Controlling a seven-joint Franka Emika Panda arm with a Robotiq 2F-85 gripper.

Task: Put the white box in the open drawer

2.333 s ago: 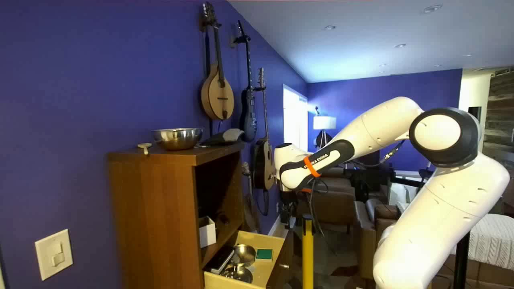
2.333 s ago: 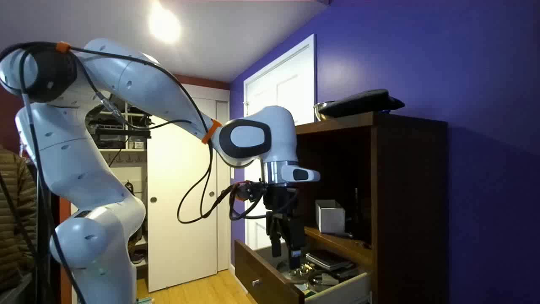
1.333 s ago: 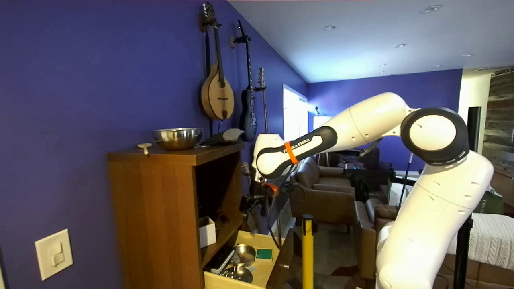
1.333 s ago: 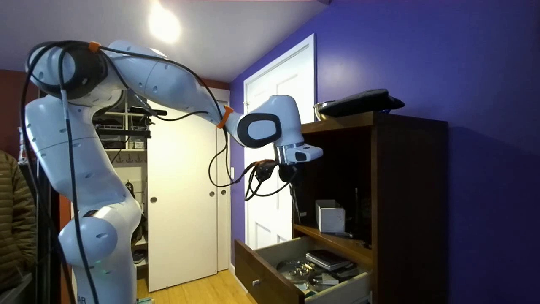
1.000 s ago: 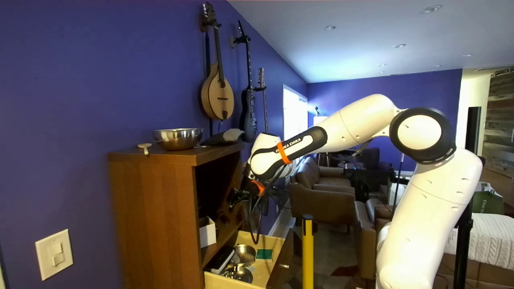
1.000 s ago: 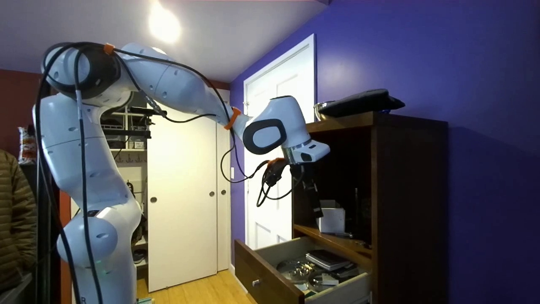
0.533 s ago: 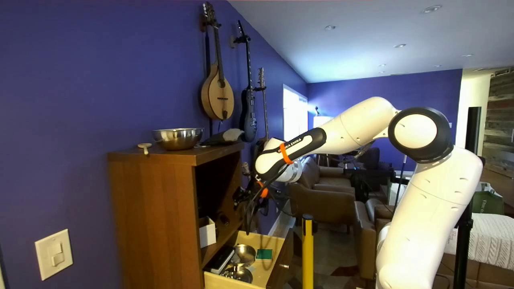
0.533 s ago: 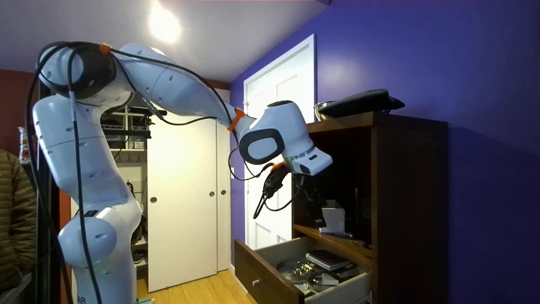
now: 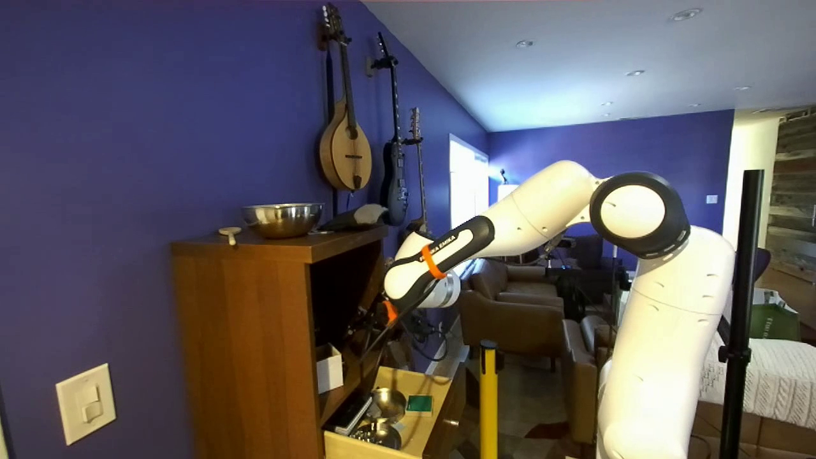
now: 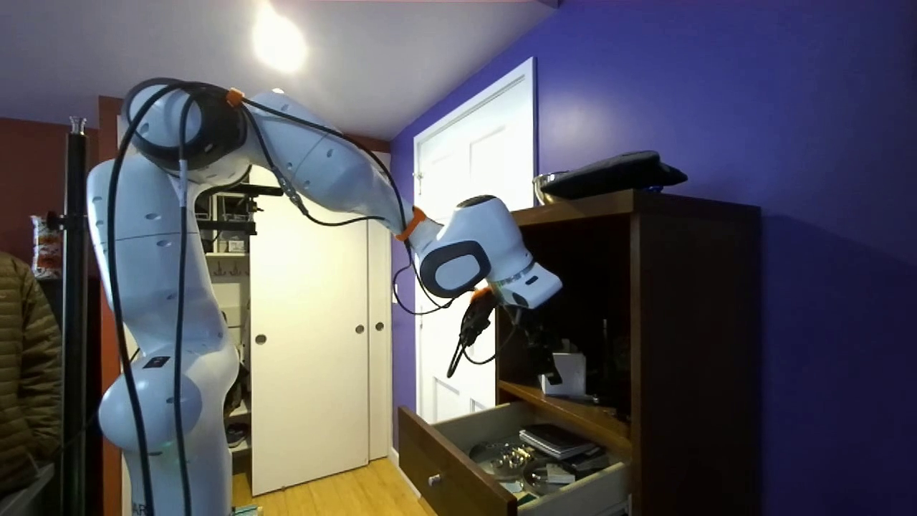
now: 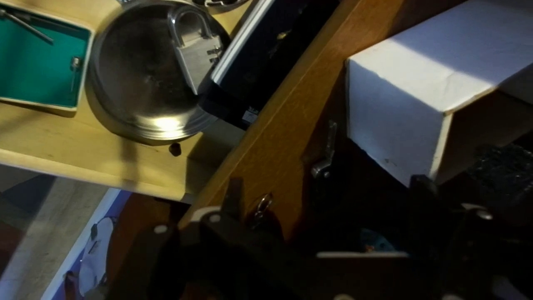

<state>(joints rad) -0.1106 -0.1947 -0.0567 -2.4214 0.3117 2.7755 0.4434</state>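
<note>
"Which step is this?"

"The grasp, I'd judge, and it isn't made yet. The white box (image 11: 395, 112) sits on the shelf (image 11: 287, 121), just beyond the fingers (image 11: 232, 200) and nearer one tip than the other. The gripper (image 11: 327, 183) stands wide, with nothing between its tips that I can make out."

"And the open drawer (image 10: 455, 455)?"

"Lower than the fingers, as an exterior view shows."

"So what's next?"

"Probably a little closer, one finger to each side or one into the box's opening, then squeeze, lift and bring it down."

"What's unclear?"

"Whether a fingertip touches the box: one overlaps its edge in the wrist view, in deep shadow, and the box runs out of frame. The black gripper fades into the dark in both exterior views. The cabinet's side (image 9: 248, 344) hides part of the box in an exterior view."
</note>
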